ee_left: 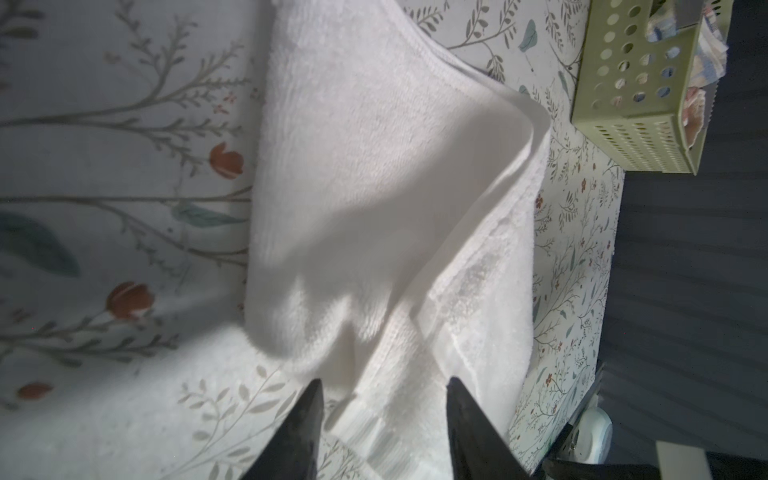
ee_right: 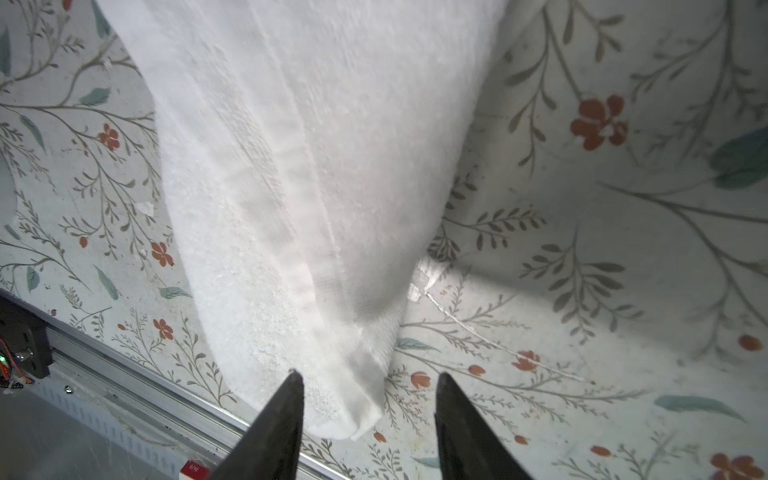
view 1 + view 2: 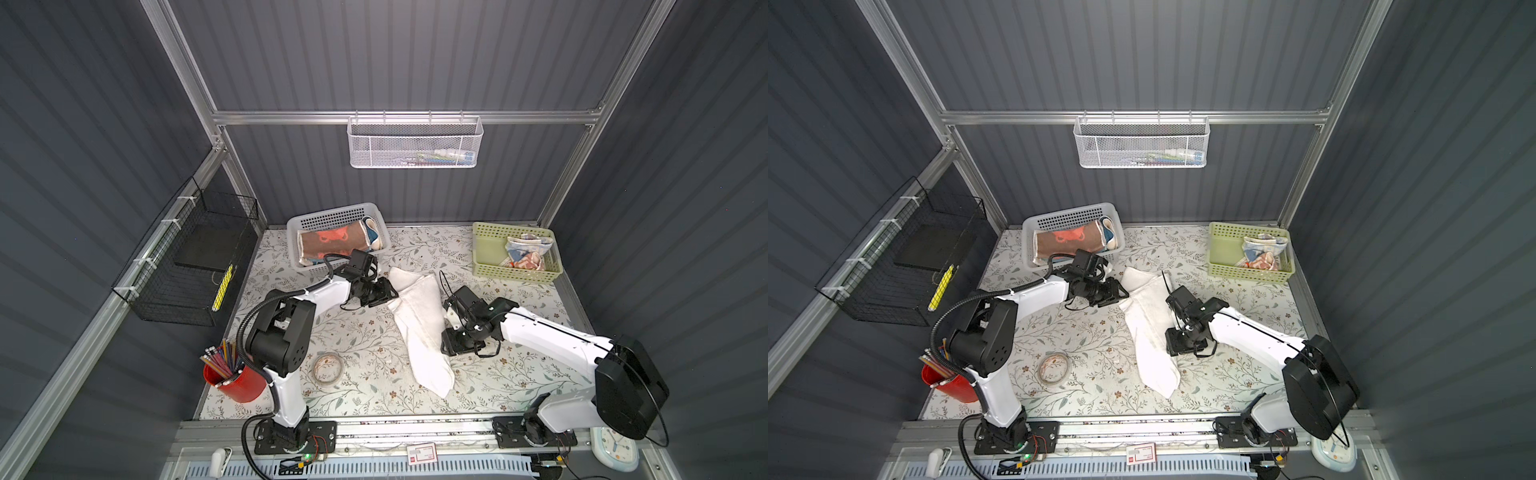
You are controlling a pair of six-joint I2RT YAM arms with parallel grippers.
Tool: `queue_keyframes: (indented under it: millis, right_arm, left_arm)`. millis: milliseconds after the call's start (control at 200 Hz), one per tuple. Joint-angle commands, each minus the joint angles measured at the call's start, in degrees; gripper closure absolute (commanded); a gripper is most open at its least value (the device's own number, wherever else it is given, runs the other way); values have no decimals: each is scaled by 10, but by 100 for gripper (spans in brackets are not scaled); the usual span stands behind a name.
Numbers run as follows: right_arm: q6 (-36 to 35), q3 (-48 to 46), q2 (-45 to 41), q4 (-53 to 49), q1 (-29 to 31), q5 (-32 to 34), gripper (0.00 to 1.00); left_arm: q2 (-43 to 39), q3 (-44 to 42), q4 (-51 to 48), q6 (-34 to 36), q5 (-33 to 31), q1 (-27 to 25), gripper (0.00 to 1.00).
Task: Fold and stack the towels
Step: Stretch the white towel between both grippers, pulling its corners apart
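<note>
A plain white towel (image 3: 419,328) (image 3: 1150,332) lies in a long, loosely folded strip down the middle of the floral table in both top views. My left gripper (image 3: 388,293) (image 1: 384,386) is at the strip's far left edge, open, with white cloth under and between its fingers. My right gripper (image 3: 444,351) (image 2: 369,378) hangs open by the strip's right side; the near corner of the towel (image 2: 316,232) lies flat between its fingers. A coral-brown towel (image 3: 332,243) and a blue cream-edged one (image 3: 372,232) sit in the white basket (image 3: 332,212). A patterned towel (image 3: 528,251) lies in the right part of the green basket (image 3: 490,249).
A red cup of pencils (image 3: 232,380) and a tape roll (image 3: 327,368) stand front left near the left arm's base. A black wire basket (image 3: 195,266) hangs on the left wall and a white mesh basket (image 3: 415,143) on the back wall. An aluminium rail (image 3: 415,428) borders the front edge.
</note>
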Motion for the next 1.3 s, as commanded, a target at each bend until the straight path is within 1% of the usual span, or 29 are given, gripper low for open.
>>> queue_keyframes:
  millis: [0,110,320,505,670,750,845,961,1116,1151,1226,1291]
  right_arm:
    - [34,-35,-19,21,2,-18,48]
    - [44,-66,-24,37,2,-24,48]
    - [48,-91,-19,55,2,-21,50]
    - [48,-104,-10,75,2,-26,53]
    - [46,-110,-11,81,5,-27,54]
    - [49,-117,-15,87,6,-30,55]
    - [53,-124,-18,96,9,-37,54]
    - [54,-128,-18,98,12,-37,53]
    - [54,-137,-15,107,17,-36,54]
    - [52,-138,-14,110,17,-37,54]
    - [49,-137,-9,115,18,-34,56]
    - [46,-133,-4,115,18,-31,57]
  left_arm:
    - [25,29,17,-10,33,-8,53]
    - [48,42,26,-16,36,-15,54]
    - [66,57,42,-26,45,-23,59]
    - [70,73,46,-28,51,-26,68]
    - [62,81,45,-26,60,-26,85]
    - [59,87,37,-22,61,-26,88]
    - [59,94,26,-19,62,-26,88]
    - [59,92,24,-22,61,-27,83]
    - [71,93,25,-25,67,-37,69]
    - [76,94,27,-25,70,-41,68]
    - [88,97,38,-32,77,-49,68]
    - [89,94,53,-42,81,-52,77]
